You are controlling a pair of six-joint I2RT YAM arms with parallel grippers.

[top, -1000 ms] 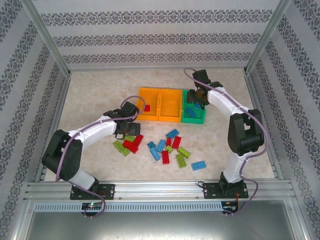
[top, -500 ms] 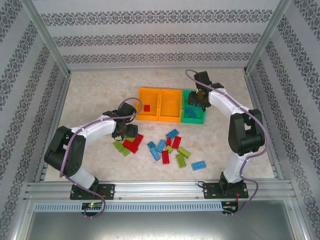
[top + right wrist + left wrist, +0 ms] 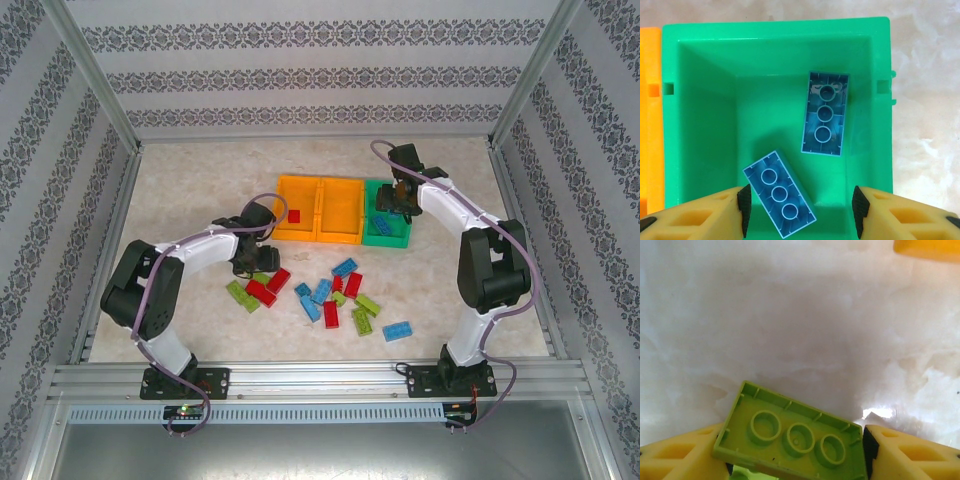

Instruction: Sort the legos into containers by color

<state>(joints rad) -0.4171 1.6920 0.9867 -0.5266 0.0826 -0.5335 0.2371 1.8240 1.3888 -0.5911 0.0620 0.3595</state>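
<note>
Nearest the arm bases, the loose legos (image 3: 321,291) lie scattered on the pale marbled desk (image 3: 180,200). They are red, blue and lime pieces in a ragged heap, with one blue brick (image 3: 398,330) off by itself at the heap's 4 o'clock.

At the heap's 10 o'clock the left end effector (image 3: 246,262) is down low by the desk. Its wrist camera shows its yellow fingers (image 3: 680,457) closed in on a lime brick (image 3: 790,432), one at each end. The brick sits tilted, hollow underside up, with three round tubes showing. I cannot tell whether it is clear of the desk or resting on it.

Farther back, at the heap's 12 o'clock, the containers (image 3: 318,210) stand joined in a row. Two are orange, and the green bin (image 3: 392,238) is at the 3 o'clock end. The orange bin (image 3: 283,232) at the 9 o'clock end holds a single red brick (image 3: 294,216).

The right end effector (image 3: 392,200) hangs over the green bin with its fingers (image 3: 900,215) spread wide. Below it two blue pieces lie on the bin floor, apart from each other and both underside up. The upright blue piece (image 3: 824,114) runs along the 12-to-6 line nearer the right wall. The slanted blue piece (image 3: 780,194) lies toward 7 o'clock, close to the left finger.
</note>
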